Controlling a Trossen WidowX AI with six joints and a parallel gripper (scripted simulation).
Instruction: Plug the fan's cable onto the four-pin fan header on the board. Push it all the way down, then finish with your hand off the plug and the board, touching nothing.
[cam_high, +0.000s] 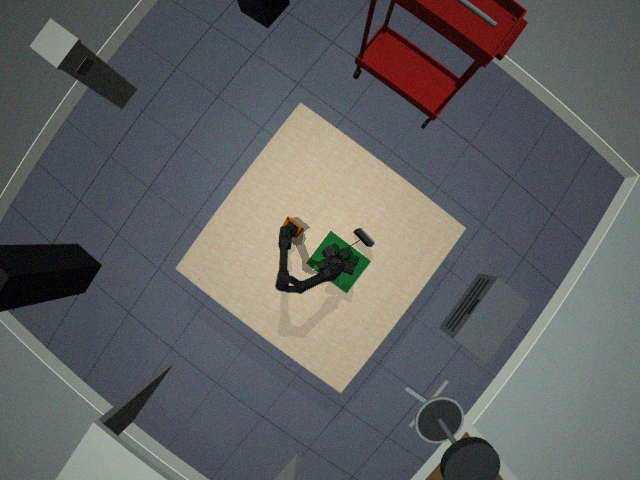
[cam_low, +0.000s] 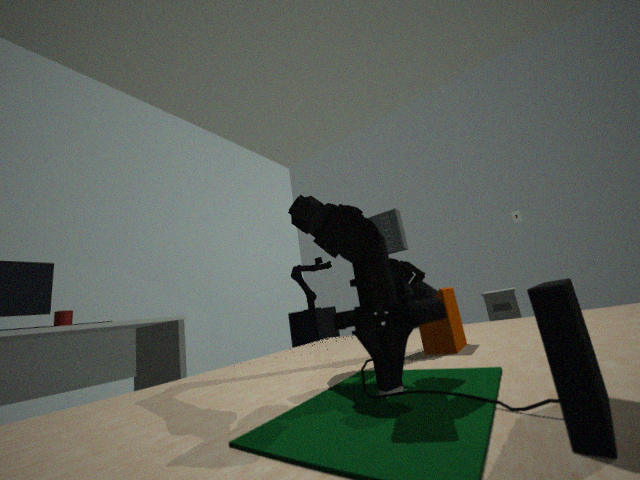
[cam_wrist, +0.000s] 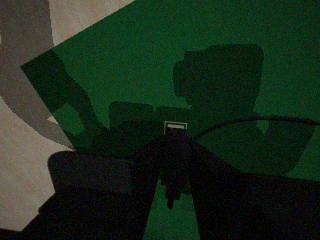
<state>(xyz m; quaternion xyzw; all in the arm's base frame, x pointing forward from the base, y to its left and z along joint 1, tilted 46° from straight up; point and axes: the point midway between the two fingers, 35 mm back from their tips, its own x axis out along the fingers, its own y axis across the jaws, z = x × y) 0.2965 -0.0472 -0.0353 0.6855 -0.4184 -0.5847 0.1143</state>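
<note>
The green board (cam_high: 331, 238) (cam_low: 336, 444) (cam_wrist: 125, 50) lies flat on the table. My gripper (cam_low: 390, 386) (cam_wrist: 175, 141) points down at the board, shut on the cable's small dark plug, mostly hidden between the fingertips. The fingertips are right at the pale four-pin header (cam_low: 398, 390) (cam_wrist: 176, 123), whose rim shows just beyond them in the wrist view. The fingers hide whether the plug is fully down. The black cable (cam_low: 444, 393) (cam_wrist: 260, 118) loops out beside the fingers and crosses the board to an upright black block (cam_high: 363, 237) (cam_low: 573, 361).
An orange block (cam_high: 287, 220) (cam_low: 436, 338) stands by the arm's base, behind the board in the exterior view. The black block stands just off the board's edge. The arm (cam_high: 283, 258) reaches over the board. A red cart (cam_high: 408, 67) stands on the floor away from the table.
</note>
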